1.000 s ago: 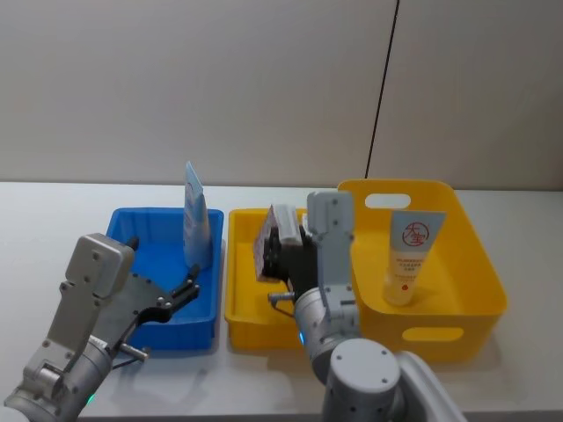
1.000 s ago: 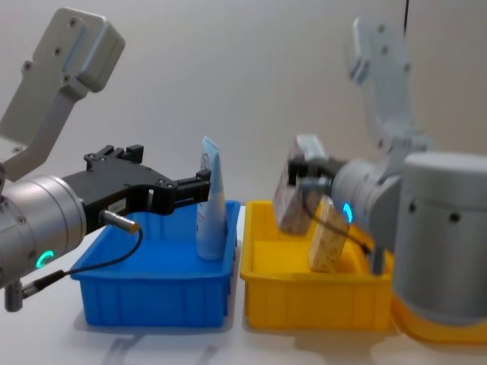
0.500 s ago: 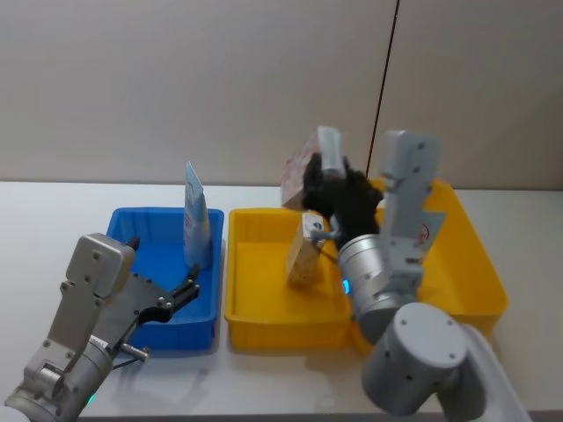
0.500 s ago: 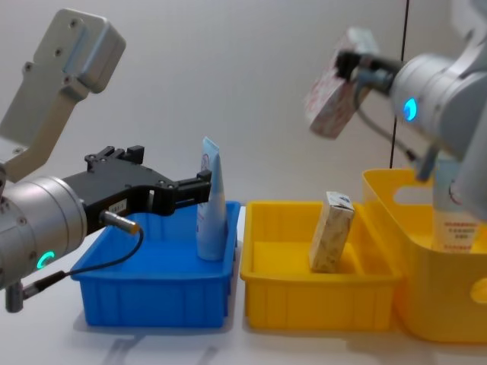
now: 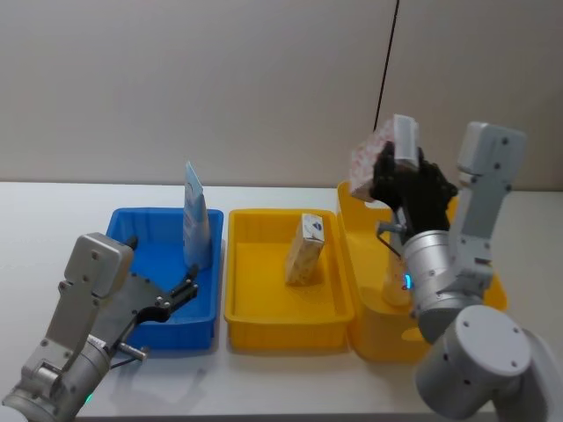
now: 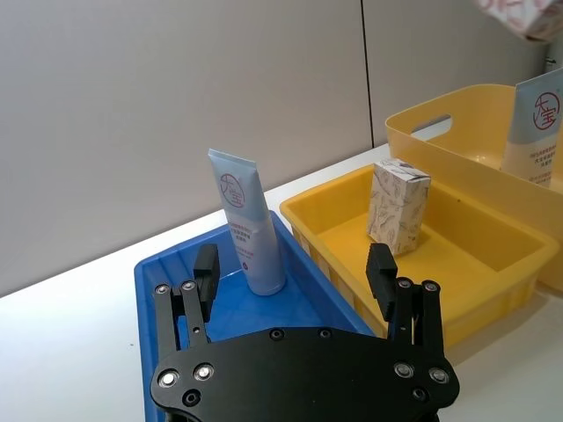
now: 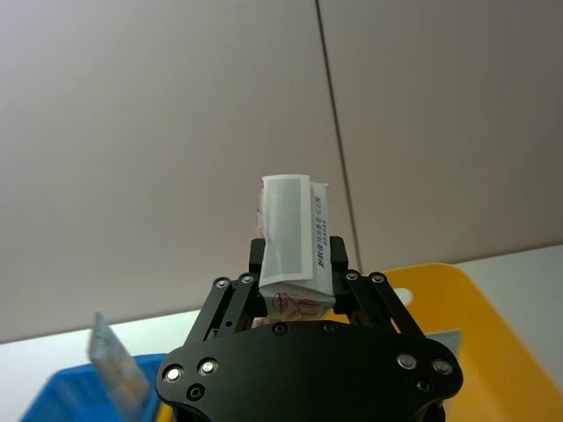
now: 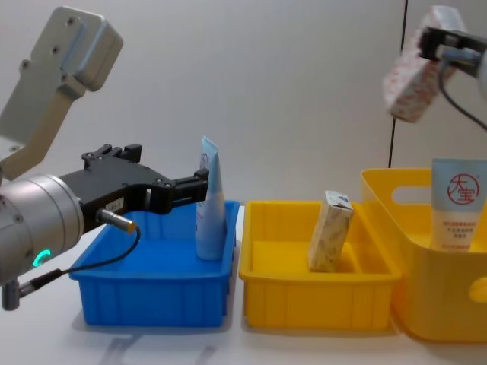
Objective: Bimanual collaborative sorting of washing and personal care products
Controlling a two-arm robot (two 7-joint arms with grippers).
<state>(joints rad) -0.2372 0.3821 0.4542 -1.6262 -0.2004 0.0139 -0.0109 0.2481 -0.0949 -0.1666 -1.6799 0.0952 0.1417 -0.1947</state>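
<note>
Two bins and a basket sit in a row on the worktop (image 5: 35,220). Left gripper (image 6: 295,272) open, hovering near blue bin (image 5: 141,330) holding an upright tube (image 5: 195,220). Carton (image 5: 303,251) leans in the middle yellow bin (image 5: 290,330). Right gripper (image 7: 299,286) clamps a second carton (image 8: 411,76) above the yellow basket (image 8: 388,190), which holds a red-logo tube (image 8: 455,205).

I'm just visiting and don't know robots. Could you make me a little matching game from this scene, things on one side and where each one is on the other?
Things:
1. carton held by the right gripper
2. tube with the red circle logo near the right gripper
3. second carton
4. pale blue tube near the left gripper

Places:
A. standing in the blue bin
B. leaning in the shallow yellow bin
C. up in the air above the tall yellow basket
D. standing inside the tall yellow basket

Pairs: 1-C, 2-D, 3-B, 4-A
</note>
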